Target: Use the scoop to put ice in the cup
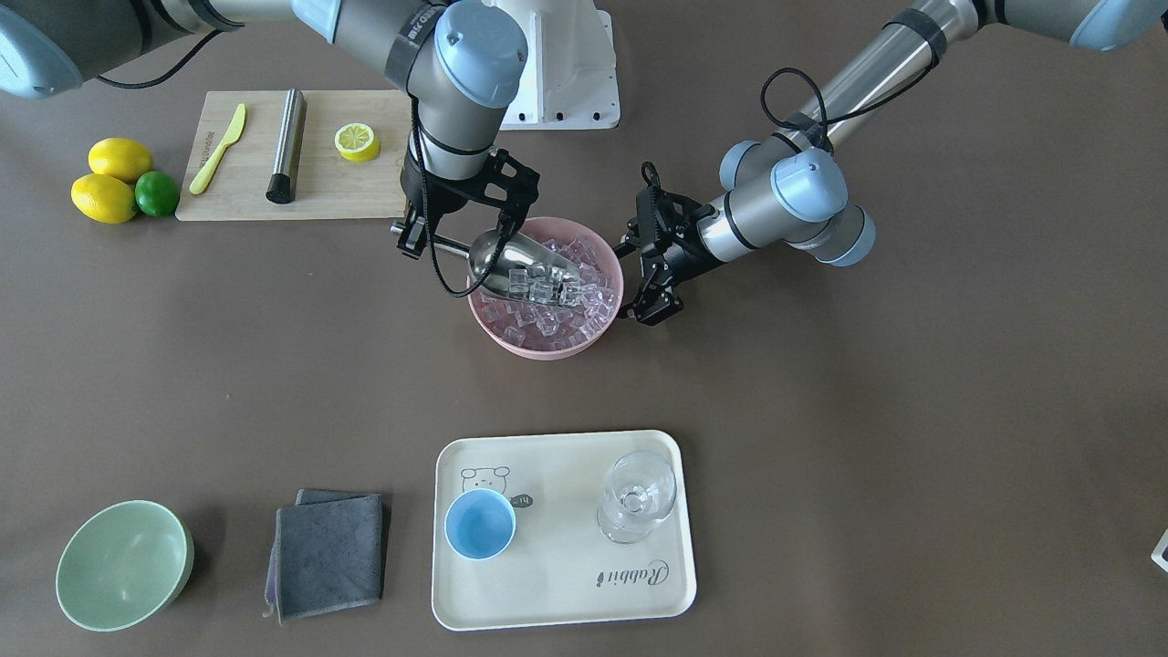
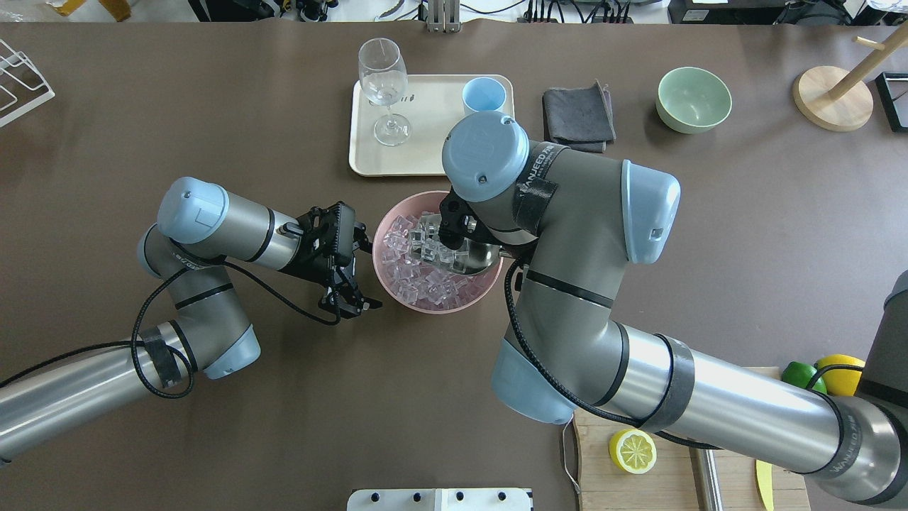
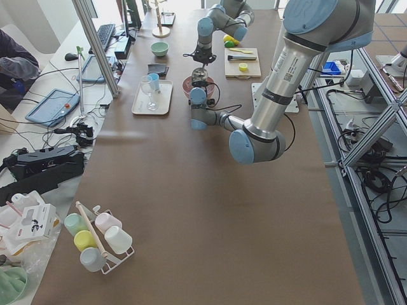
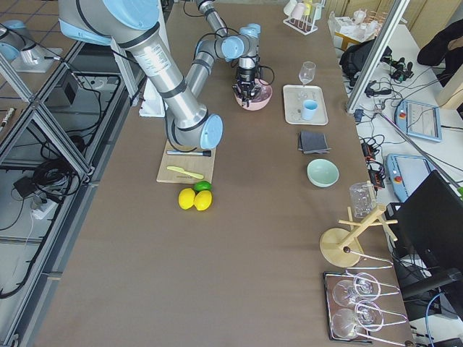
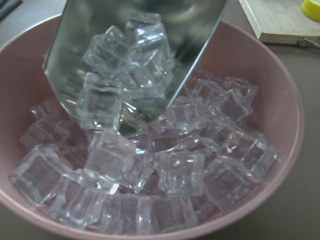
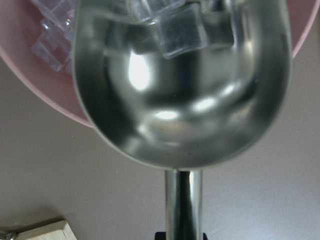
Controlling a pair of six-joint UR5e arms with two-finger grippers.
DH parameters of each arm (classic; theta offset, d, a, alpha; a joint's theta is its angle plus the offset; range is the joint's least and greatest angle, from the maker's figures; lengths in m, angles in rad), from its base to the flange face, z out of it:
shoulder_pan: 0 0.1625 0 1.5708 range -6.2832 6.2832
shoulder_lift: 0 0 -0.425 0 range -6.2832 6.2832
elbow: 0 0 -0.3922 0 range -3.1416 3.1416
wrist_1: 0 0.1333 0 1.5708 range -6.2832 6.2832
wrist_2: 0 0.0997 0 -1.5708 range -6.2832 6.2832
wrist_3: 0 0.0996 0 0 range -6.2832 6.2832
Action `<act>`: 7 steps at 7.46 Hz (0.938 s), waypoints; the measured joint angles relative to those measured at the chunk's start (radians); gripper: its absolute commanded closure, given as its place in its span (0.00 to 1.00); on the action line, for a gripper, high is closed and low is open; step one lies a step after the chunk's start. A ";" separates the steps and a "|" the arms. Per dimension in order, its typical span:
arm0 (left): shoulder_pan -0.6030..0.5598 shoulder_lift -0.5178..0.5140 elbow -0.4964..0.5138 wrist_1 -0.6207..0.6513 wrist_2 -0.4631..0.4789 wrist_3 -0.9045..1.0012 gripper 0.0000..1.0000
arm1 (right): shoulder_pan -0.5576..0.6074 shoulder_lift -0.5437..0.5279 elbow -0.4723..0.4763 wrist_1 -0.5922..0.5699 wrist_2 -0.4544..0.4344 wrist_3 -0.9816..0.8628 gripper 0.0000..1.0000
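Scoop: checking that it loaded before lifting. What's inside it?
Several clear ice cubes sit in the scoop, near its open lip, above the pink bowl. The trough's back end is bare steel. Whatever lies beneath the scoop is covered.

In bowl: scoop atop ice; on tray: cup.

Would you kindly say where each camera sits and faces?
Front-facing: across the table, facing the robot; left arm, right arm.
Overhead: behind the robot, looking forward and down; both arms.
Exterior left: table's left end, looking along it; left arm near.
Exterior right: opposite end; right arm near.
Left wrist: beside the pink bowl, facing ice and scoop.
Right wrist: looks along the scoop's handle.
Both wrists share scoop and ice.
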 measured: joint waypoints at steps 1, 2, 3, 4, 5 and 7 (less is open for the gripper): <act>0.000 0.002 0.000 -0.001 -0.001 0.000 0.02 | 0.001 -0.024 0.021 0.038 0.001 0.023 1.00; 0.000 0.002 0.000 0.000 -0.001 0.000 0.02 | 0.001 -0.049 0.044 0.073 0.005 0.051 1.00; 0.000 0.003 0.000 0.000 -0.002 0.001 0.02 | 0.001 -0.079 0.065 0.120 0.007 0.087 1.00; -0.001 0.004 0.000 0.003 -0.002 0.003 0.02 | 0.001 -0.111 0.084 0.175 0.012 0.132 1.00; -0.001 0.004 0.000 0.007 -0.002 0.014 0.02 | 0.002 -0.144 0.106 0.227 0.020 0.194 1.00; -0.004 0.005 0.000 0.010 -0.006 0.023 0.02 | 0.023 -0.209 0.144 0.368 0.068 0.375 1.00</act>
